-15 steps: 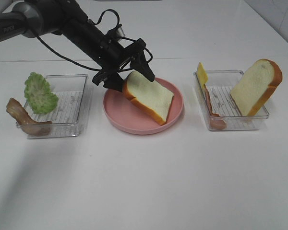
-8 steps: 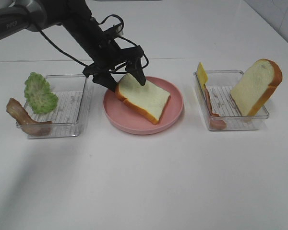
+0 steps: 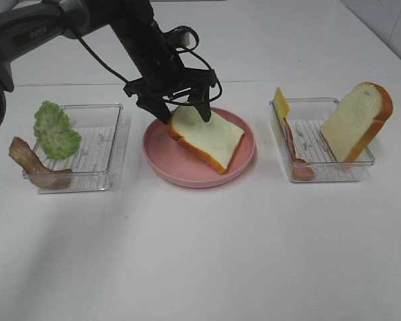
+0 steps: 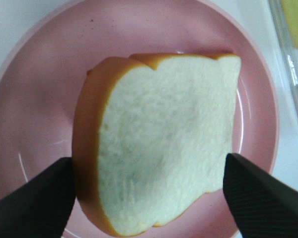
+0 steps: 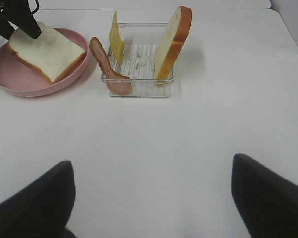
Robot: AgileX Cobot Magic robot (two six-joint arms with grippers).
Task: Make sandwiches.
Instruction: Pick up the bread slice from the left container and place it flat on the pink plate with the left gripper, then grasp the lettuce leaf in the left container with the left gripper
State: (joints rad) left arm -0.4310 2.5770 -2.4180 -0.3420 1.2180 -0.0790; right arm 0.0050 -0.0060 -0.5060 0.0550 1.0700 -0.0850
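At the left gripper (image 3: pixel 184 112): spread wide, one finger on either side of a bread slice (image 3: pixel 207 137), contact not clear. Under that slice, a round pink plate (image 3: pixel 159 157), mid-surface (image 3: pixel 207 254). At the right gripper (image 5: pixel 151 198): spread wide, nothing between. Left of the plate, the left tray (image 3: pixel 113 137), with lettuce (image 3: pixel 55 130) and bacon (image 3: pixel 30 164). Right of it, the right tray (image 3: pixel 324 172), with cheese (image 3: pixel 281 103), a pinkish meat strip (image 3: pixel 297 160) and a second bread slice (image 3: pixel 357 120) propped on edge.

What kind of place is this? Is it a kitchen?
Probably a robot lab, not a kitchen: a plain white table, food sorted in clear trays, a black robot arm over the pink plate.
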